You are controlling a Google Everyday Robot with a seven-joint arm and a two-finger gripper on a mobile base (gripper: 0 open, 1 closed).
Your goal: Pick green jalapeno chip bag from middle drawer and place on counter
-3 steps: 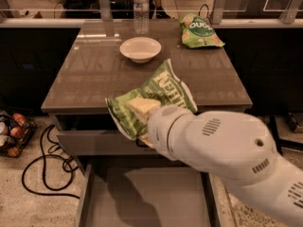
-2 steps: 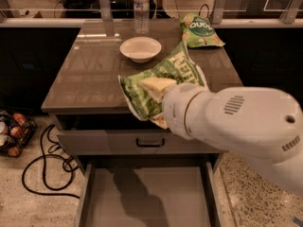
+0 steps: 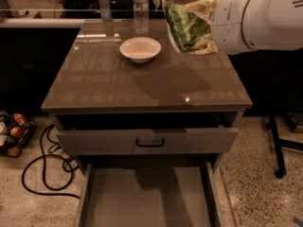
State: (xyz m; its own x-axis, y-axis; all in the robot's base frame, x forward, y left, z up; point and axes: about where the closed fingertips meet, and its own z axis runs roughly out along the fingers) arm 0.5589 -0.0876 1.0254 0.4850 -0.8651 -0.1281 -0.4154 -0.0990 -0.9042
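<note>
The green jalapeno chip bag hangs in the air over the back right part of the counter, casting a shadow on its glossy top. My gripper is at the bag's right side, shut on it; the bulky white wrist hides most of the fingers. The middle drawer stands pulled out at the bottom of the view, its bare grey floor showing.
A white bowl and a water bottle stand at the back of the counter. The drawer above, with a black handle, sits slightly open. A basket and black cables lie on the floor at left; a black stand is at right.
The arm has risen and swung toward the back right, carrying the bag from the counter's front edge to high over its right rear. The paler green bag is now hidden behind the arm.
</note>
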